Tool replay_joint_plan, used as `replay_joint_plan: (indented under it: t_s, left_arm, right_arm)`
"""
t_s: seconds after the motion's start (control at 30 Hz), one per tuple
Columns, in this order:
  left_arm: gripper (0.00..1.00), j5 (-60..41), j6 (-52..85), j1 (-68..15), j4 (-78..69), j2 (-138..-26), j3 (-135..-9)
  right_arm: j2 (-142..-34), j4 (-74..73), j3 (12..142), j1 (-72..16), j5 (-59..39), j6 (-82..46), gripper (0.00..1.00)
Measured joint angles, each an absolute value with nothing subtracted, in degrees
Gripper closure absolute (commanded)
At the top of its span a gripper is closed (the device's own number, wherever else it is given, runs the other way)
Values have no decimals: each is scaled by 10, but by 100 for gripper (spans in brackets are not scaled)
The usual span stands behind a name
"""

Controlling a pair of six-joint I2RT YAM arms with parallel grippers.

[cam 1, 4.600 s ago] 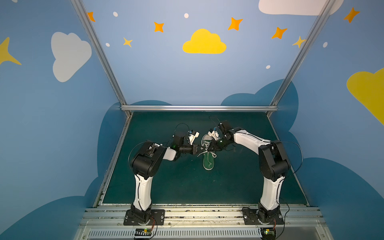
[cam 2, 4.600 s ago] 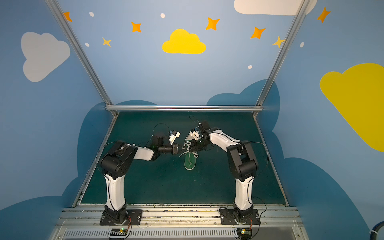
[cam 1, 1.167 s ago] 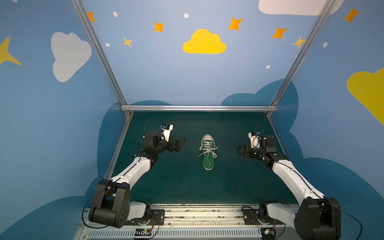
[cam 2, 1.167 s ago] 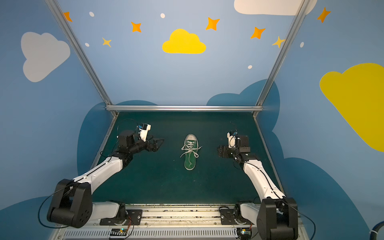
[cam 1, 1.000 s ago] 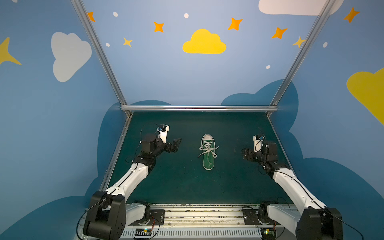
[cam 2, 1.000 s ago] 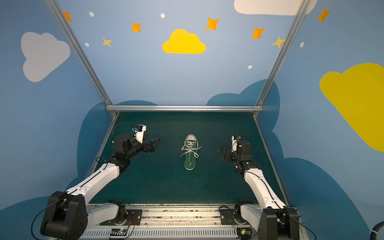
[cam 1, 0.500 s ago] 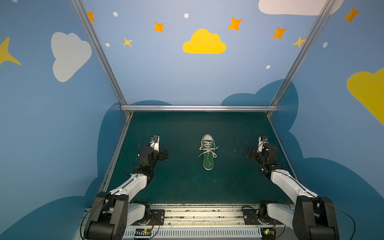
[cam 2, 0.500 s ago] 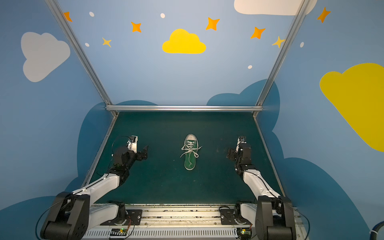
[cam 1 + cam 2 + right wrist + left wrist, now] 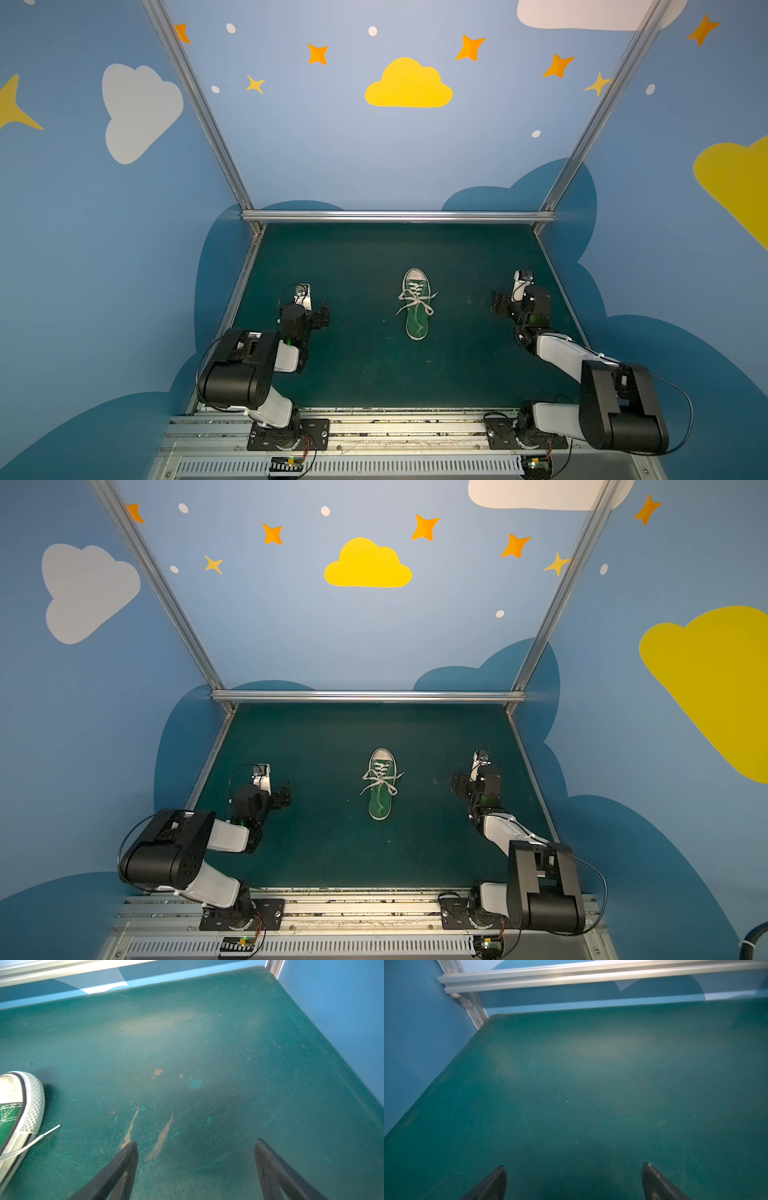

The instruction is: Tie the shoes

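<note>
My left tool (image 9: 323, 312) stood with its fingers spread wide apart and held nothing. In the left wrist view both dark fingertips (image 9: 500, 1176) hung over bare green tabletop (image 9: 591, 1074), touching nothing I could make out. My right tool (image 9: 498, 305) was likewise spread wide and empty. Its fingertips (image 9: 128, 1153) were over a scratched, scuffed patch of the tabletop, and I could not tell whether they touched it.

The shoe (image 9: 417, 309) lay in the middle of the tabletop, between my two tools and well apart from both. It sat sole down with its long axis running near to far, the white toe cap (image 9: 414, 275) pointing far and the heel towards me. Its white laces (image 9: 415, 300) crossed over the tongue and splayed out to the left and right. One lace end (image 9: 44, 1133) lay flat on the tabletop at the shoe's right side, near the toe. I could not tell from the top views how firmly the laces were knotted.
</note>
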State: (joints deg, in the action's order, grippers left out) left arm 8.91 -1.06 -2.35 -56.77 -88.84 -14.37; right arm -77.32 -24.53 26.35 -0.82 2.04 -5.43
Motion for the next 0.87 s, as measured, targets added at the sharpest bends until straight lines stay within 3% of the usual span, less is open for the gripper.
replay_joint_plan:
  t_s: [0.27,0.87]
  left_arm:
    - [0,46,-17,-13,-491,-877,-229]
    - [0,38,-9,-1,-453,-877,-232]
  right_arm:
    - [-833,-258,278,-8,4,-44,13]
    - [-833,-258,290,-13,8,-44,13]
